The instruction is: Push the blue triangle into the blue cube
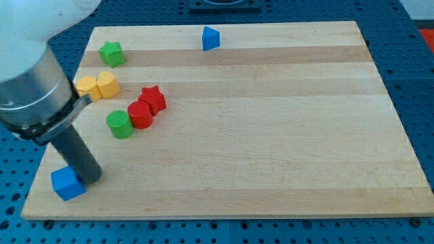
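From my station I see my tip (91,177) down at the near left corner of the wooden board (271,135), touching or just beside the right edge of the blue cube (67,183). There are no fingers on this rod, so nothing is apart or clamped. The blue triangle (210,38) sits at the far edge, a little left of centre, well apart from the cube and my tip. At the far left is a green star (111,53); nearer sit two touching yellow blocks (98,85), shapes unclear. Right of them a red star (153,99), red cylinder (140,114) and green cylinder (120,124) run in a touching diagonal.
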{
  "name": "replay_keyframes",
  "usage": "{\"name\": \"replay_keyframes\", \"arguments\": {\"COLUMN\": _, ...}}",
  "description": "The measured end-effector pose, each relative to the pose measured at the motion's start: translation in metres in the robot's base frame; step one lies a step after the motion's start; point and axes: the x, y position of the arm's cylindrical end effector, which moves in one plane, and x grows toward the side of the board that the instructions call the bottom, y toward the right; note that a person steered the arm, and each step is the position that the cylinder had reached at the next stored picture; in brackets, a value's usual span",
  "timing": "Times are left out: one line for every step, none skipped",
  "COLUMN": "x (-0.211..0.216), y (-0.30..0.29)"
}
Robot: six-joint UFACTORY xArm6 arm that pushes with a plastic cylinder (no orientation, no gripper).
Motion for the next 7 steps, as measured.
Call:
{"name": "replay_keyframes", "arguments": {"x": -0.007, "y": 0.027}}
{"name": "replay_keyframes", "arguments": {"x": -0.043, "y": 0.115}}
{"name": "replay_keyframes", "arguments": {"x": -0.072, "y": 0.192}}
{"name": "replay_keyframes", "arguments": {"x": -0.092, "y": 0.254}}
{"name": "replay_keyframes", "arguments": {"x": -0.116, "y": 0.324}}
{"name": "replay_keyframes", "arguments": {"x": -0.161, "y": 0.387}}
{"name": "replay_keyframes", "arguments": {"x": -0.206, "y": 0.384}}
